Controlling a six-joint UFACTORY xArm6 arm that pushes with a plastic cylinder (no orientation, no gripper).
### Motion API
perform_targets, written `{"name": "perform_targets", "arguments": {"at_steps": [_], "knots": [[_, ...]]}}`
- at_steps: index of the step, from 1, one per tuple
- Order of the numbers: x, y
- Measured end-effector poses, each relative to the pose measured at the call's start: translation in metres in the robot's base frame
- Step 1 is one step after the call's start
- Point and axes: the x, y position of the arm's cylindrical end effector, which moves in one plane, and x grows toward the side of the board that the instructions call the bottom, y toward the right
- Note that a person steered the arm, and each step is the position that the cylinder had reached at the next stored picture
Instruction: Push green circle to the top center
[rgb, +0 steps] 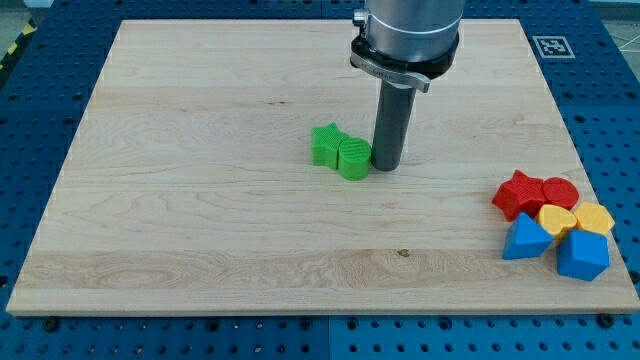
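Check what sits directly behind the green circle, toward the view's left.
The green star touches the green circle there; its near edge is hidden. My tip stands at the circle's right.

a robotics lab bench set up for tabletop pushing trials

a pale wooden board (200, 200) fills most of the frame and lies on a blue metal base plate (40, 110) drilled with a regular grid of holes, the kind used to fix test rigs. a printed black-and-white marker tag (552, 46) sits at the board's upper right corner. yellow-and-black hazard tape (14, 48) shows at the upper left edge. a grey industrial arm housing (408, 35) comes down from the top centre, and small moulded coloured blocks (555, 222) lie grouped at the lower right.
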Motion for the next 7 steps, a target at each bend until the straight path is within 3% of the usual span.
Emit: {"name": "perform_targets", "arguments": {"at_steps": [2,3,6,7], "knots": [[0.04,0.011],[0.036,-0.041],[-0.04,-0.028],[-0.04,-0.014]]}}
